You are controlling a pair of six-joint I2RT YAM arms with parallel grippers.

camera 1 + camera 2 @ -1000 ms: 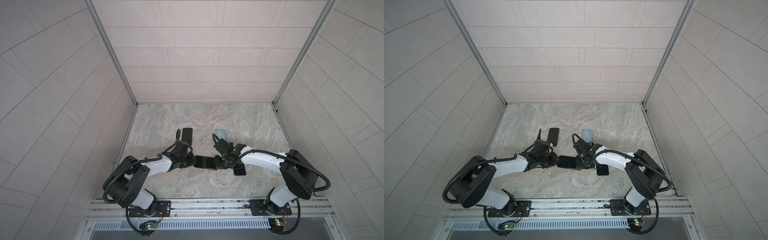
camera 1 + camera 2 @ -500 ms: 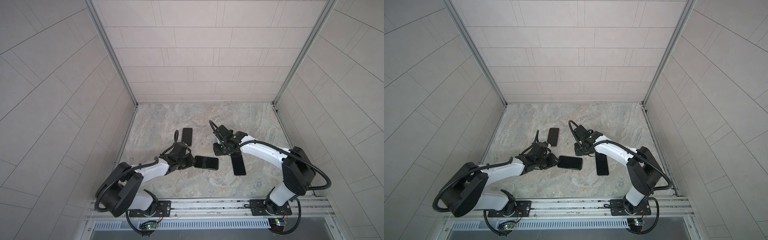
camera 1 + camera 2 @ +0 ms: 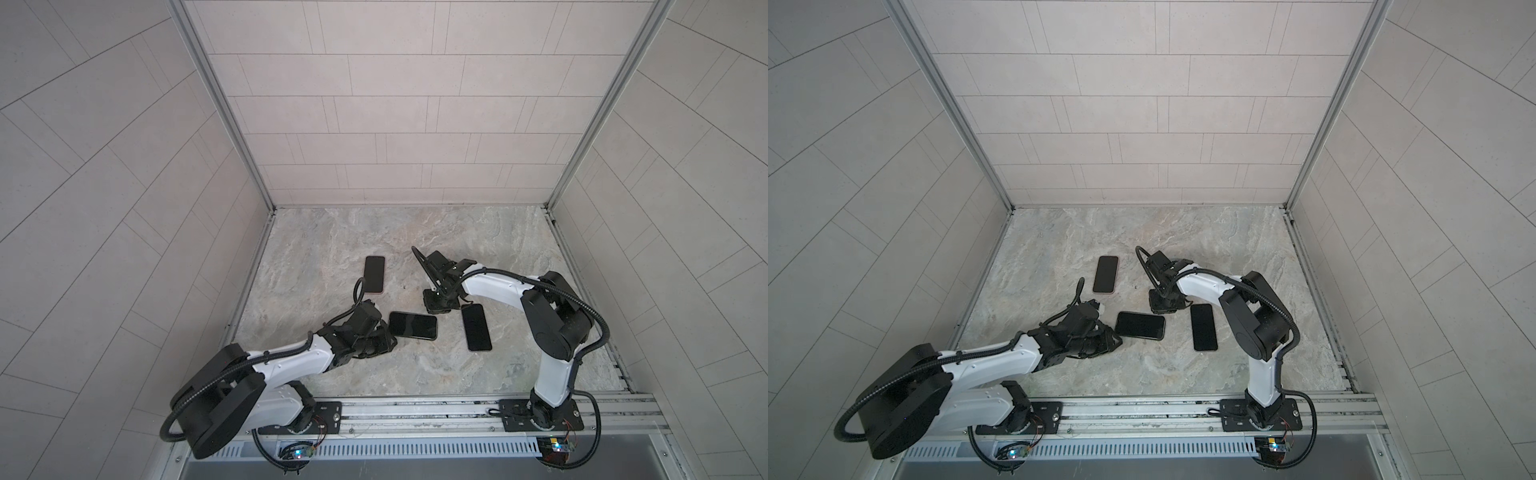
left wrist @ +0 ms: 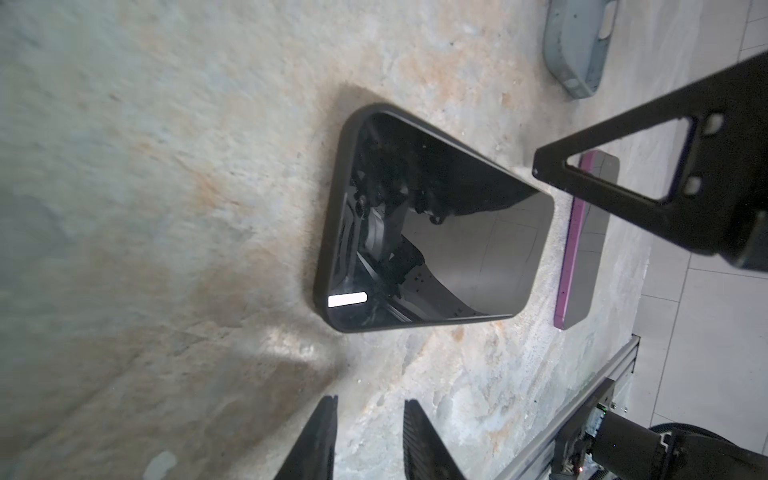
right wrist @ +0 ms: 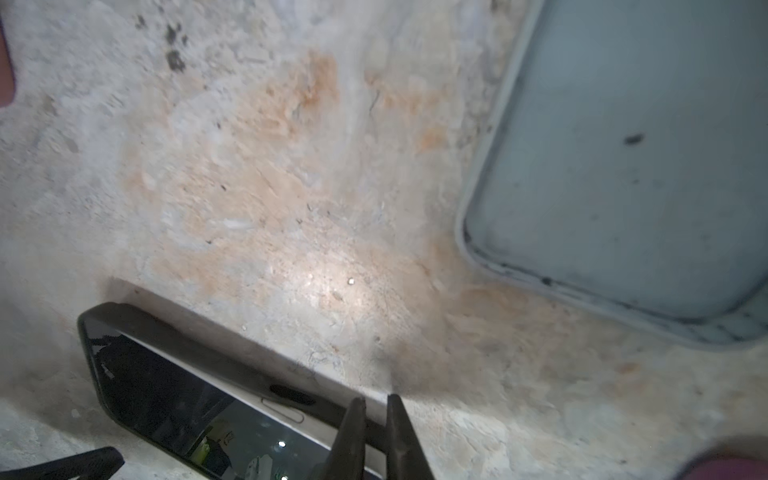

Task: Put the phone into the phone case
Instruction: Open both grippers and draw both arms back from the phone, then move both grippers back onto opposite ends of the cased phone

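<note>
Between the tips of your left gripper (image 4: 370, 400) lies only bare stone. Its jaws stand apart, grasping nothing, just short of the end of the middle phone (image 4: 432, 232) that faces them. Your right gripper (image 5: 376, 398) has its jaws almost pinched together, with a sliver of gap and nothing in it. Its tips hang over that phone's long edge, and you cannot tell whether they touch. The grey-blue phone case (image 5: 631, 158) lies flat near them, apart from the phone.

The middle phone, with a thick black rim round its glass, lies crosswise near the centre of the worktop (image 3: 332, 249), a little toward the front edge. Count three phones: that one, the right phone (image 3: 476, 327) just beside it, pointing at the front edge, and the left phone (image 3: 374, 274) farther back, left of centre. There is one case and two grippers. The worktop is mottled grey-and-tan stone, boxed by three pale tiled walls (image 3: 374, 104), with an aluminium rail (image 3: 415, 409) along its front edge.

A second ago both grippers met on the middle phone. Now the right one has drawn back toward the case, which the right arm (image 3: 490, 286) covers in both top views, and the right phone shows whole. The middle phone has not moved.
</note>
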